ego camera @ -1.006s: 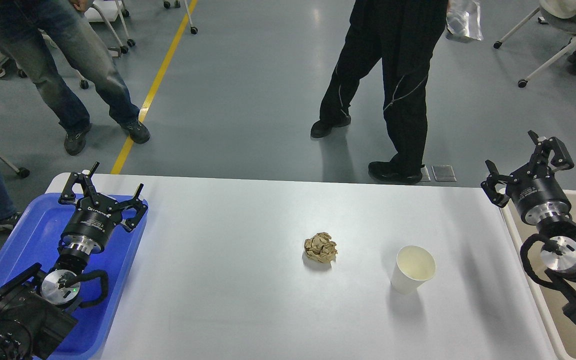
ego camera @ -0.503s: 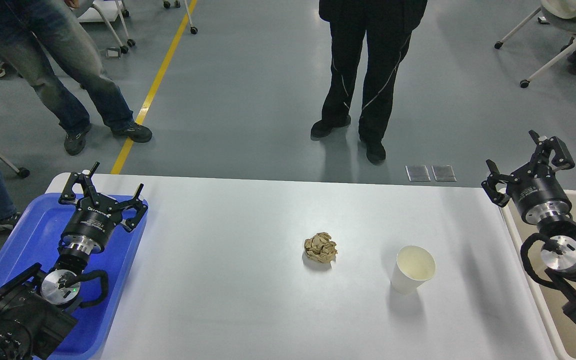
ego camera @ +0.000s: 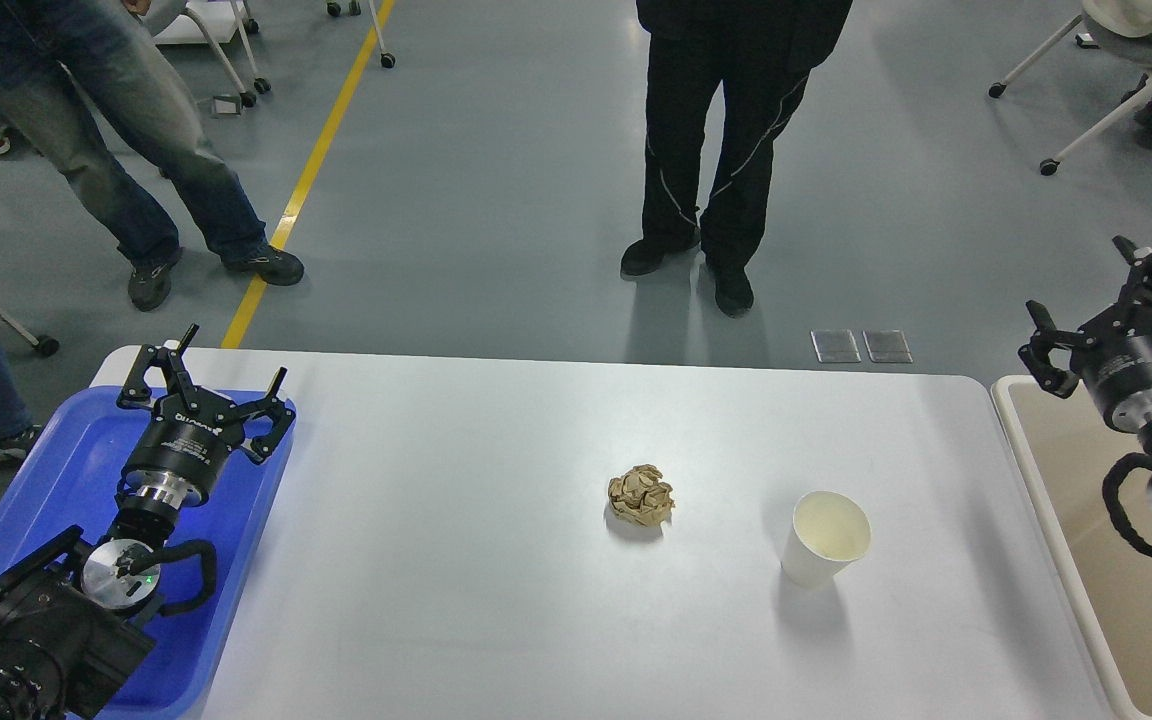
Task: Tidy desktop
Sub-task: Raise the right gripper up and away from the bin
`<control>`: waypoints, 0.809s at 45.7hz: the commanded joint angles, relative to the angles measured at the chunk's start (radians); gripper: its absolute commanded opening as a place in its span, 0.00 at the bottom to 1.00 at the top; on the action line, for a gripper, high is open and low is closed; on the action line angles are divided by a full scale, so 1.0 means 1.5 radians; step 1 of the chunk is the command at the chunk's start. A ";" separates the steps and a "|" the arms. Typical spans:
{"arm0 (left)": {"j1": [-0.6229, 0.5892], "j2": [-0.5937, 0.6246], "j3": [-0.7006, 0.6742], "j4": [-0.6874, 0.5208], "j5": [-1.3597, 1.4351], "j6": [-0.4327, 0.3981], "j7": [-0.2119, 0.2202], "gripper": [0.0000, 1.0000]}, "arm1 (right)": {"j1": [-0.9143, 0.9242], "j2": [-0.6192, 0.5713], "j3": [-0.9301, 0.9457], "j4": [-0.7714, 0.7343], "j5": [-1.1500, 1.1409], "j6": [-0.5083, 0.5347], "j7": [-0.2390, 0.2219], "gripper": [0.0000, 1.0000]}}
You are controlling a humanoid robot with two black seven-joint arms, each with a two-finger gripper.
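Both grippers, left (ego camera: 204,378) and right (ego camera: 1108,300), are spread wide, holding nothing. On the desktop (ego camera: 456,600), a crumpled paper ball (ego camera: 641,496) sits near a paper cup (ego camera: 825,538).

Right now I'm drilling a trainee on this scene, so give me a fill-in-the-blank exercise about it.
1. The crumpled brown paper ball lies on the ____.
2. The white paper cup stands ____ on the desktop.
3. The left gripper hangs over the ____ tray.
4. The right gripper has its fingers ____.

Missing words: desktop; upright; blue; open
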 commanded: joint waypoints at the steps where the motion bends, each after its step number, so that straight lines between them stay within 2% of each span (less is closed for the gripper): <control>1: 0.000 0.000 0.000 0.000 0.000 0.000 0.000 1.00 | 0.055 -0.076 -0.096 0.006 0.000 0.001 0.000 1.00; 10: 0.000 0.001 0.000 0.000 0.000 0.000 0.000 1.00 | 0.137 -0.154 -0.226 0.025 -0.005 0.039 0.000 1.00; 16: 0.000 0.000 0.000 0.000 0.000 0.000 0.000 1.00 | 0.201 -0.195 -0.320 0.038 -0.061 0.078 0.000 1.00; 26: 0.000 0.000 0.000 0.000 0.000 0.000 0.000 1.00 | 0.280 -0.271 -0.381 0.114 -0.253 0.155 0.001 1.00; 37: 0.000 0.001 0.000 0.000 0.000 0.000 0.000 1.00 | 0.328 -0.340 -0.387 0.217 -0.556 0.240 0.001 1.00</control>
